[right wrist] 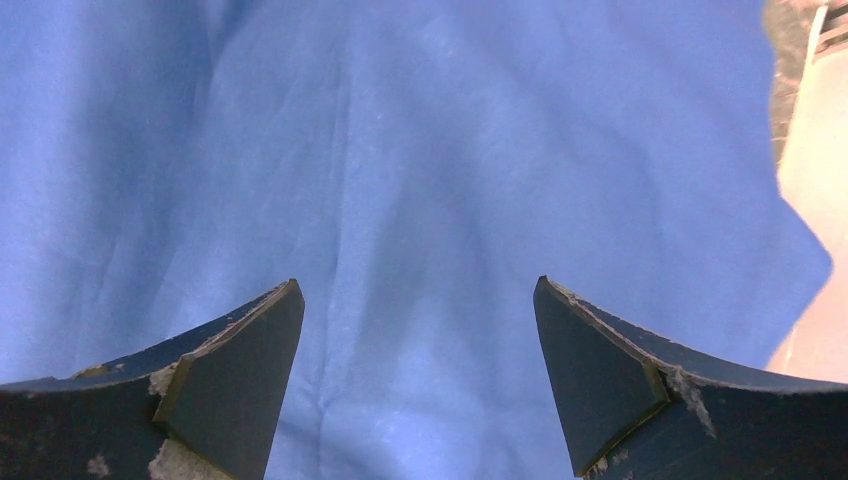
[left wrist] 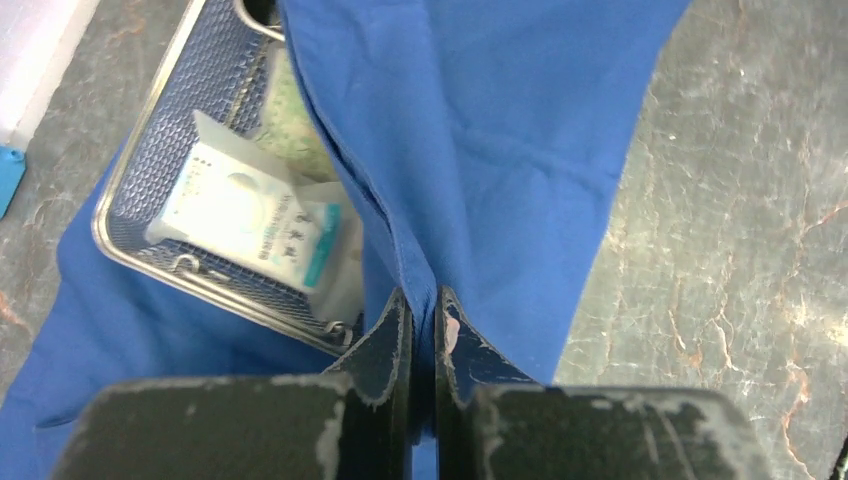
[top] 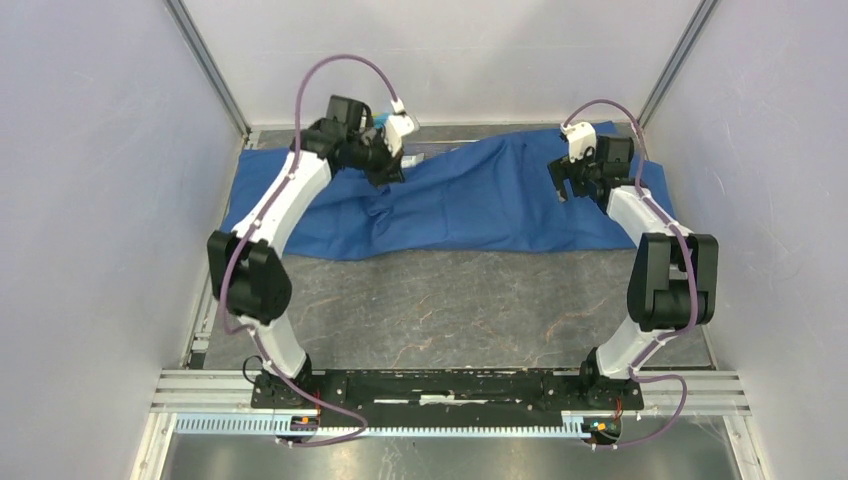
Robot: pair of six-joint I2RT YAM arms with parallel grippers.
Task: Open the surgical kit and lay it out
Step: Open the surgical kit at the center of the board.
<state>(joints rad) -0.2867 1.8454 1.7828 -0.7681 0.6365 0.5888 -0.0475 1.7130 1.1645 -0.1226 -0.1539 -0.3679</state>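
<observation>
Left wrist: left gripper (left wrist: pixel 422 298) pinched the blue cloth wrap (left wrist: pixel 490 140).
Wire-mesh basket (left wrist: pixel 165 120) lay left of it; right gripper (right wrist: pixel 417 283) stood wide over the wrap.

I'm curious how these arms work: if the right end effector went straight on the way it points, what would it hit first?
The blue cloth, most likely. It fills the view ahead of the open right end effector; whatever lies under it is hidden.

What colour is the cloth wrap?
The cloth wrap is plain blue, best seen from left wrist.
</observation>
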